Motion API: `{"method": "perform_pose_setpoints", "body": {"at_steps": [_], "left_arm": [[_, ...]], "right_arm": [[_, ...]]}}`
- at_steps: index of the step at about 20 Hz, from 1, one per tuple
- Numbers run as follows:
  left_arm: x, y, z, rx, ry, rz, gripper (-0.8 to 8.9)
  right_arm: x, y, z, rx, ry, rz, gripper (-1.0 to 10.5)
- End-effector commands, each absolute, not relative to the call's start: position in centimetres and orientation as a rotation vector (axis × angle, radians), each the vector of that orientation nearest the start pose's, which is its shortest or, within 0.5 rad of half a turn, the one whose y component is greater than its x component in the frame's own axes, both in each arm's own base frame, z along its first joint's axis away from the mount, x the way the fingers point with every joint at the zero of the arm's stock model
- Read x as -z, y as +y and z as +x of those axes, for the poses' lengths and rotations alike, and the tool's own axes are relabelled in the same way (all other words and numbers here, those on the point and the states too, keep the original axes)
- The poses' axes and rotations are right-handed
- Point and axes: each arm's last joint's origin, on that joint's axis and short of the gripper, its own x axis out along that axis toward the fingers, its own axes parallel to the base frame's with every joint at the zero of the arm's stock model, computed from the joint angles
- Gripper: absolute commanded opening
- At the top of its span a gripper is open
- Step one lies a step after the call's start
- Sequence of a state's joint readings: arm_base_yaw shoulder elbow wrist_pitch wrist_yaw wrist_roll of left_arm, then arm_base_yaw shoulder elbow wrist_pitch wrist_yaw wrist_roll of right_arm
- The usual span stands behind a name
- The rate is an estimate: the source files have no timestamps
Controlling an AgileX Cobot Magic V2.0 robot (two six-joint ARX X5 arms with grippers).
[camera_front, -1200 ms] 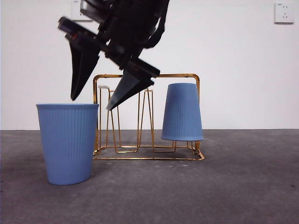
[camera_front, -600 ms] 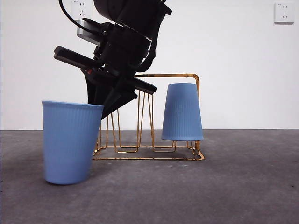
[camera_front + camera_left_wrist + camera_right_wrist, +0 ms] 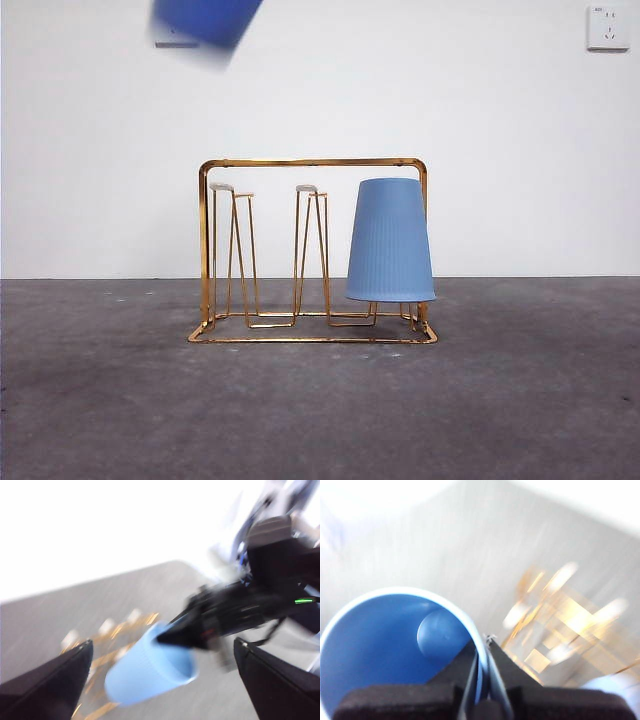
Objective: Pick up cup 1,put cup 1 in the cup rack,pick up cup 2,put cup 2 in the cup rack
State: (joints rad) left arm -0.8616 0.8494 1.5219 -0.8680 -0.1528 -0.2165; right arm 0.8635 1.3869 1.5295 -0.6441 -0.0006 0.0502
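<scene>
Up it goes: the right gripper (image 3: 482,645) has its jaws pinched on the rim of the second blue cup (image 3: 395,645), one jaw inside the wall and one outside, so the cup hangs below the wrist with its mouth facing the camera. From the front only the cup's bottom end shows, a blurred blue patch at the top edge, high above and to the left of the gold cup rack (image 3: 312,162).

Down on the table, the other blue cup (image 3: 390,240) already sits upside down over the prongs at the rack's right end. Two hairpin prongs with white tips stand bare, one near the left end (image 3: 232,188) and one in the middle (image 3: 311,189).

Now the key relation: the held cup is mouth-up, long axis tilted well off vertical, and the free prongs lie below it and to its right in the front view. My read is the cup needs flipping mouth-down, then lining up over a bare prong before it descends.

Over on the other side, the left gripper (image 3: 162,680) waits with jaws spread wide and empty, looking across at the carried cup.
</scene>
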Motion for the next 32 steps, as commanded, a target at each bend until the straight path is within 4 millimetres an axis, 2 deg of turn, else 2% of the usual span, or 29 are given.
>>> {"method": "perform_pose_setpoints", "body": {"at_steps": [1,2,6,9,15,18,21,27,32], "left_arm": [[-49.3,-7.5,6.7,0.770,0.157,-0.161,4.70],[-49.8,-7.8,6.8,0.817,0.113,-0.194,4.70],[-51.2,-9.2,7.5,0.977,0.003,-0.262,4.71],[-51.9,-10.7,8.3,1.101,-0.046,-0.312,4.72],[-52.5,-14.8,11.0,1.364,-0.093,-0.417,4.73],[-52.7,-16.6,12.2,1.471,-0.116,-0.484,4.73],[-52.7,-18.3,13.5,1.566,-0.134,-0.552,4.73],[-52.1,-20.9,15.1,1.670,-0.162,-0.657,4.73],[-51.8,-22.2,15.8,1.741,-0.191,-0.732,4.73]], "right_arm": [[-45.4,17.5,15.1,-0.810,0.302,-0.136,-0.2],[-47.0,15.3,13.4,-0.794,0.215,-0.117,-0.2],[-50.0,10.1,9.0,-0.765,-0.008,-0.072,-0.2],[-51.4,7.1,6.4,-0.758,-0.151,-0.037,-0.2],[-53.0,2.7,2.6,-0.737,-0.396,-0.012,-0.2],[-53.5,1.6,1.4,-0.788,-0.494,0.002,-0.2],[-53.8,1.4,1.0,-0.827,-0.550,0.014,-0.2],[-54.2,1.8,1.3,-0.841,-0.590,0.000,-0.2],[-54.7,2.6,1.9,-0.857,-0.634,0.006,-0.2]]}}
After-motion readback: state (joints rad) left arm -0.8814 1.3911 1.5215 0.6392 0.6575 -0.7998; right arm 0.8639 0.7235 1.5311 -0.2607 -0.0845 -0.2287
